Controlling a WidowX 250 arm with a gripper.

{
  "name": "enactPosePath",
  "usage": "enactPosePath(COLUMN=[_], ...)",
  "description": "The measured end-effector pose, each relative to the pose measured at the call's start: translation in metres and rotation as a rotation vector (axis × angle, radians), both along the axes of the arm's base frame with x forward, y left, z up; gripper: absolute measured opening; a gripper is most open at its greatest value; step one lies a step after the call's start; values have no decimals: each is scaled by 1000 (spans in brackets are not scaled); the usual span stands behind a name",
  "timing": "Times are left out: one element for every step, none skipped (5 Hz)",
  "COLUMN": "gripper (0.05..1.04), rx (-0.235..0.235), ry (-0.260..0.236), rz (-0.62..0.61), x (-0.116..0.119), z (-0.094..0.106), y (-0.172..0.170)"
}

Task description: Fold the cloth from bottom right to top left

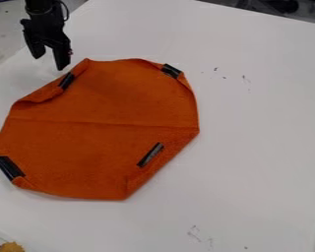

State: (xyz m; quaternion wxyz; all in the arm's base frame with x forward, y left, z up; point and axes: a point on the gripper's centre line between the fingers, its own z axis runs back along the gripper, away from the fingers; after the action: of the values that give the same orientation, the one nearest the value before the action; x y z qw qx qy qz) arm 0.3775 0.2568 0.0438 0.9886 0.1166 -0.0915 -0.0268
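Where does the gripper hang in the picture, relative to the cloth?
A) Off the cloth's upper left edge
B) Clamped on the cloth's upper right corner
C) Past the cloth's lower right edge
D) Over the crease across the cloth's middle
A: the gripper shows at the upper left with its fingers apart, outside the outline of the cloth.

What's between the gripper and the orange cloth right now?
In the camera view, just a narrow, bare stretch of white tabletop between the open gripper and the cloth's upper-left edge.
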Motion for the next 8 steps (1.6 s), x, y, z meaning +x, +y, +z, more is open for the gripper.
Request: enactPosePath(gripper=[1001,1001,1001,1001,1001,1001,1001,1001], rx=[29,114,101,66,53,26,-3,-31], ry=[-78,-137,-177,-163,-161,-173,-154,-143], rz=[2,22,54,89,77,27,0,4], x=[-10,-25,-50,-80,-99,-99,-95,-92], z=[31,55,69,45,18,-2,-21,-20], y=[-17,-54,-102,-141,-179,-208,-229,-234])
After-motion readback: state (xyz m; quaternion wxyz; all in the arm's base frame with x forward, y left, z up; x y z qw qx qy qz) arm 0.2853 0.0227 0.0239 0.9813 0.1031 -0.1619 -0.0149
